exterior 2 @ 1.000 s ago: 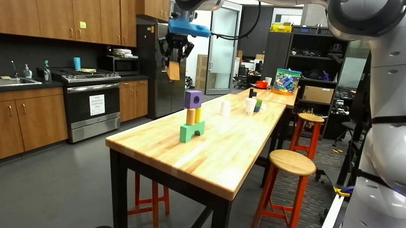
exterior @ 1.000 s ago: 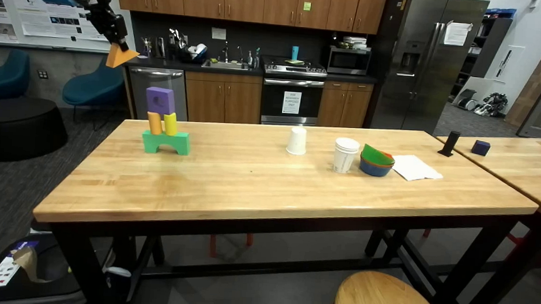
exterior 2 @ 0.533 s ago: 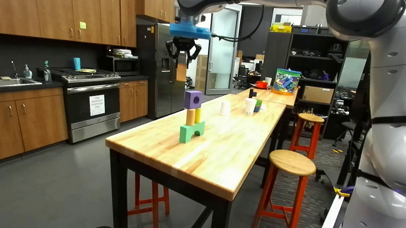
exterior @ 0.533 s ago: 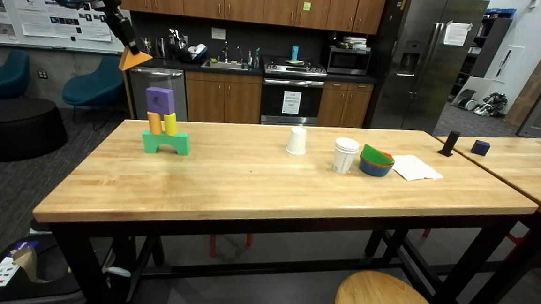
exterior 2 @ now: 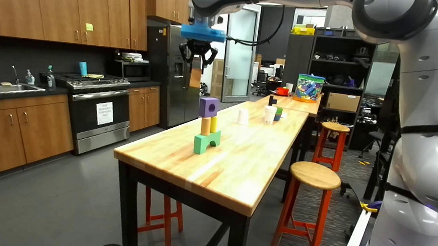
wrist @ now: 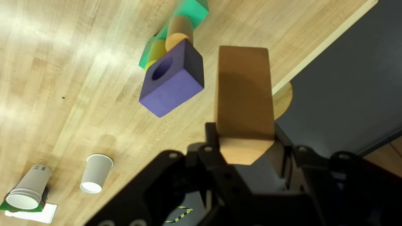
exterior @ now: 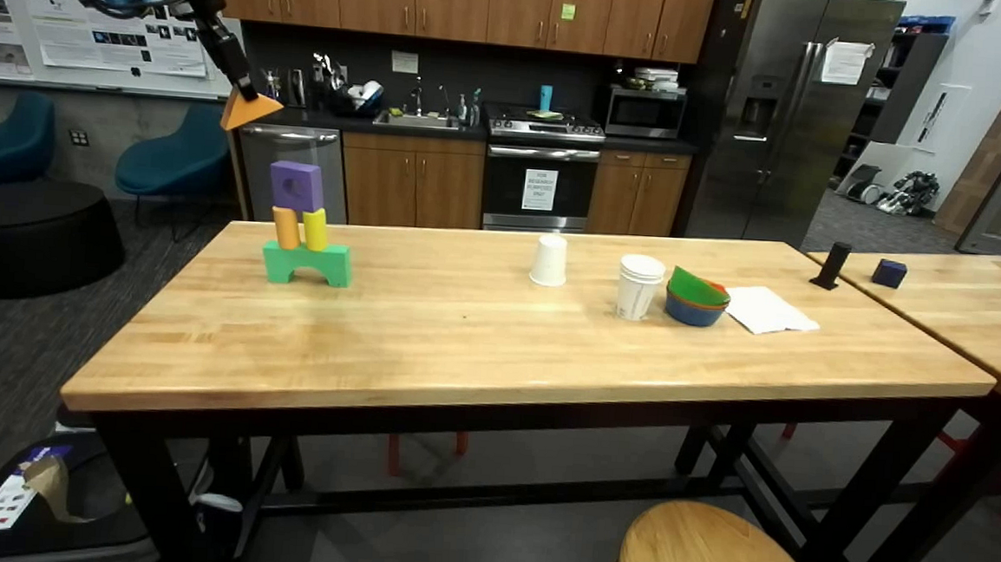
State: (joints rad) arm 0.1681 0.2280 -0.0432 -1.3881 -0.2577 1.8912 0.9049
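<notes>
1. Tabletop [exterior: 427,346]: pale wood.
2. Gripper [wrist: 246,133]: closed on the wedge [wrist: 245,94], clasping it from two opposite sides, well up off the tabletop.
3. Arch [exterior: 307,262]: green, standing on the tabletop near one end.
4. Bowls [exterior: 695,312]: nested, just beside the cup stack [exterior: 637,289].
5. Cup stack: white, upright.
6. Purple block [wrist: 172,91]: resting across the orange cylinder [exterior: 286,228] and the yellow cylinder [exterior: 316,230].
7. Wedge: orange, in the air, higher than the purple block and apart from it.
8. Cup [exterior: 549,261]: white, upside down, between the arch and the cup stack.
9. Orange cylinder, yellow cylinder: side by side on the arch.
</notes>
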